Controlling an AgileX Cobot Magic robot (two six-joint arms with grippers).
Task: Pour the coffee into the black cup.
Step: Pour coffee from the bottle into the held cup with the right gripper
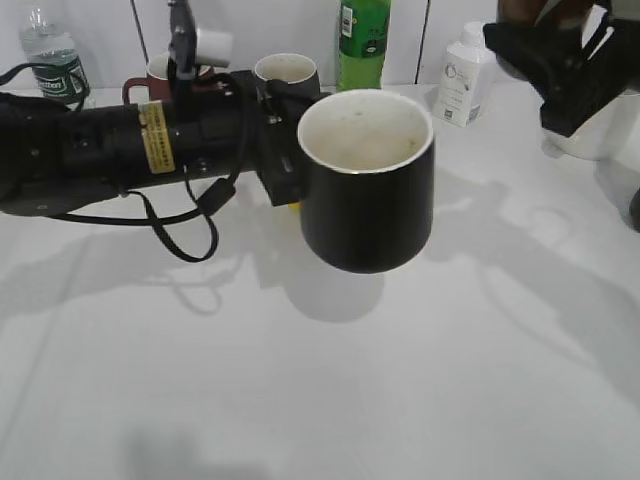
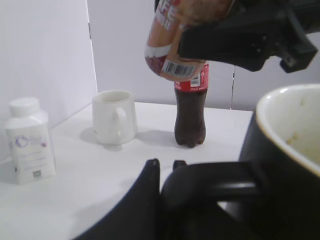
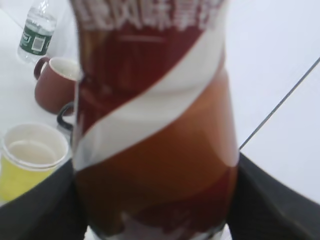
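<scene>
**Exterior, left wrist and right wrist views: black cup held aloft, coffee bottle gripped**

Exterior view: the left gripper [image 1: 285,165], on a black arm reaching in from the left, was closed on the handle side of the wide matte black cup with a white inside [image 1: 366,180]; the cup hung upright above the white table [image 1: 400,400], its shadow beneath it. The right gripper [image 1: 556,70] sat at the upper right corner, clamped on a brown object largely cut off by the frame edge. Along the back wall stood a clear water bottle [image 1: 52,58], a maroon mug [image 1: 155,75], a dark grey mug [image 1: 288,72], a green soda bottle [image 1: 363,40] and a small white bottle [image 1: 464,75].

Left wrist view: the cup's rim [image 2: 290,130] filled the right side, its black handle [image 2: 210,182] pinched against a gripper finger [image 2: 145,195]. Above, the right gripper [image 2: 240,35] grasped the slim clear bottle of coffee with a brown-and-white swirl label [image 2: 170,45], tilted. Behind stood a dark cola bottle [image 2: 190,115], a white mug [image 2: 114,117] and the white bottle [image 2: 29,140].

Right wrist view: the coffee bottle [image 3: 155,125] filled the frame, black fingers [image 3: 40,205] pressed on both flanks. A yellow cup [image 3: 30,160], the maroon mug [image 3: 55,85] and the water bottle [image 3: 36,31] lay to the left.
</scene>
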